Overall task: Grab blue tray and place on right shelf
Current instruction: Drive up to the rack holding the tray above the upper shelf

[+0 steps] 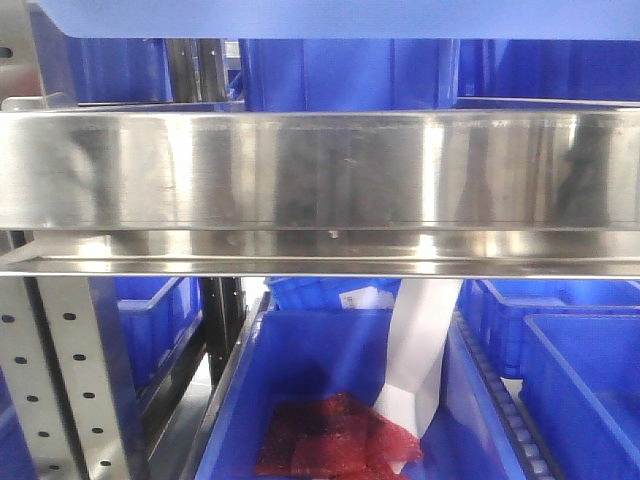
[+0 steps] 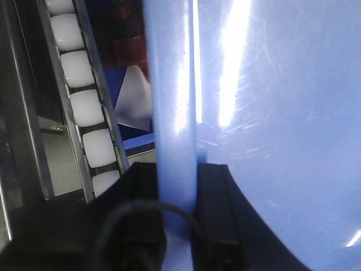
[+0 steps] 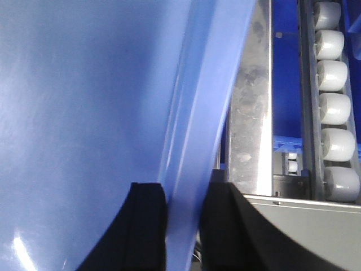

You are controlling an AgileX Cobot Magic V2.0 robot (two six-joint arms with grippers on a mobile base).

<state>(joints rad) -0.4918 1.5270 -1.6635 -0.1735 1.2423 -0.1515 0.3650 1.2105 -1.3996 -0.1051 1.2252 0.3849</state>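
Note:
The light-blue glossy tray fills most of both wrist views, with its flared rim running up between the fingers. In the front view its underside shows as a pale blue band [image 1: 340, 15] along the top edge, above the shelf's wide shiny steel lip [image 1: 320, 170]. My left gripper [image 2: 177, 203] is shut on the blue tray's rim [image 2: 175, 113]. My right gripper [image 3: 186, 226] is shut on the tray's opposite rim [image 3: 197, 124]. The tray's flat surface [image 3: 84, 113] hides much of what lies beyond it.
Deep dark-blue bins stand below the lip; one [image 1: 320, 380] holds red material and a white sheet. Perforated grey uprights [image 1: 60, 380] stand at left. White roller tracks [image 2: 84, 107] [image 3: 335, 107] and a steel rail [image 3: 251, 113] run beside the tray's edges.

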